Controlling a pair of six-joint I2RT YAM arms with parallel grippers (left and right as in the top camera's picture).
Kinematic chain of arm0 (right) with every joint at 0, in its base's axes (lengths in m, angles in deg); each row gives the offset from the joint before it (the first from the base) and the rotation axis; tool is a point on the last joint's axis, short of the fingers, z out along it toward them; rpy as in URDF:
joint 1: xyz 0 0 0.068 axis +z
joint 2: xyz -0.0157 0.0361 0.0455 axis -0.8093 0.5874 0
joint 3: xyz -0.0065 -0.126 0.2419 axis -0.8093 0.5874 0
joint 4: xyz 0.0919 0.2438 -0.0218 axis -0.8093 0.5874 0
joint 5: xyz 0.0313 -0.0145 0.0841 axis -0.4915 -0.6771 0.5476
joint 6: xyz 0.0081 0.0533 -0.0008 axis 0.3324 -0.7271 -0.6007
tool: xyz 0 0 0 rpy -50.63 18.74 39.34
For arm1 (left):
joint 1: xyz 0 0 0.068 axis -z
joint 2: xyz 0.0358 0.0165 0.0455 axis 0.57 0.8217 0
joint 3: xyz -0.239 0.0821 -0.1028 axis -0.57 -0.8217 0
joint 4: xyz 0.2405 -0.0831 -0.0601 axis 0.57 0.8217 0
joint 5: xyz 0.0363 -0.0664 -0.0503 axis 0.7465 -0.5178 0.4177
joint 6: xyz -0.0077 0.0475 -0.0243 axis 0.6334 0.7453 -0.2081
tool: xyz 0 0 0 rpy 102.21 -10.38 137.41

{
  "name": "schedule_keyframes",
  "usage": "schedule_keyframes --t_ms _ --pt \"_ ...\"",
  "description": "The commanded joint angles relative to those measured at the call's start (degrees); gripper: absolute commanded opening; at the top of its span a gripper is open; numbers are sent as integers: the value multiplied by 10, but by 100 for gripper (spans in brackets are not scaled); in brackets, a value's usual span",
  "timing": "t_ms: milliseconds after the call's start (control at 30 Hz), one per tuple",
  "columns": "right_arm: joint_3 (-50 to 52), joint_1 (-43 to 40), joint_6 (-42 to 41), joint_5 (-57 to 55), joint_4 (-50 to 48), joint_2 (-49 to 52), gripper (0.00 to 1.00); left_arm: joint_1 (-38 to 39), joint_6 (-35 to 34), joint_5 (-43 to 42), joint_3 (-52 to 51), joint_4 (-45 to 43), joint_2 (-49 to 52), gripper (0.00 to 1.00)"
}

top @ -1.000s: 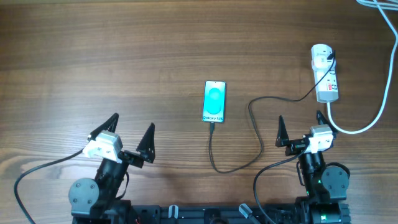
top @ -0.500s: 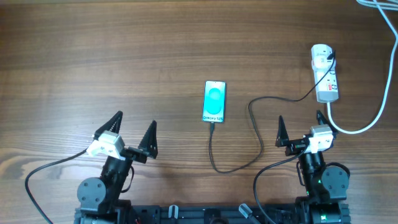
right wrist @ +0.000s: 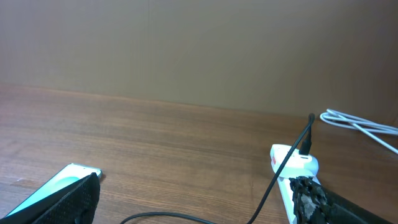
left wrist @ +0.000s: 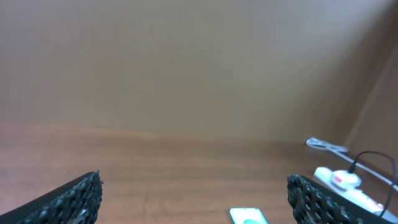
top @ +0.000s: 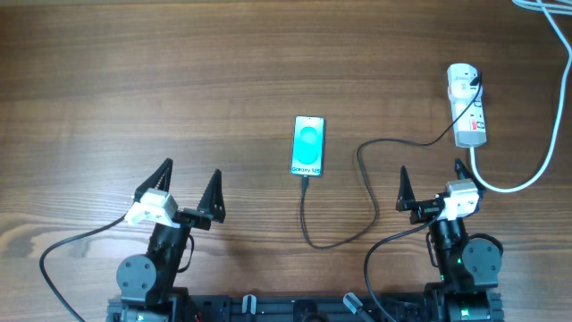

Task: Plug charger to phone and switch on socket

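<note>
The phone lies flat mid-table, its cyan-green screen up, and shows at the bottom edge of the left wrist view. The thin black charger cable runs from the phone's lower edge, loops toward the front, then rises to a black plug in the white socket strip at the far right. My left gripper stands open near the front left, well short of the phone. Front right, my right gripper is open below the socket, with the charger cable crossing between its fingers on the table beyond.
A thicker white cord curves from the socket's near end round to the right edge and up to the far right corner. A brown wall stands behind the wooden table.
My left arm has shifted slightly right and turned a little, its jaws staying wide. The right arm, phone, cable and socket have not moved.
</note>
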Motion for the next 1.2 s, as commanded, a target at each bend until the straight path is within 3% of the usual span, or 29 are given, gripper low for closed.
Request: schedule_keyframes --t_ms 0,233,467,1167 --pt "0 -2 1 -8 -2 -6 100 -5 -3 30 -6 26 -6 100" --pt "0 -2 1 -8 -2 -6 100 -5 44 30 -6 116 -6 100" --pt "0 -2 1 -8 -2 -6 100 -5 108 20 -6 116 -6 100" --pt "0 -2 1 -8 -2 -6 100 -5 107 45 -6 118 -6 100"
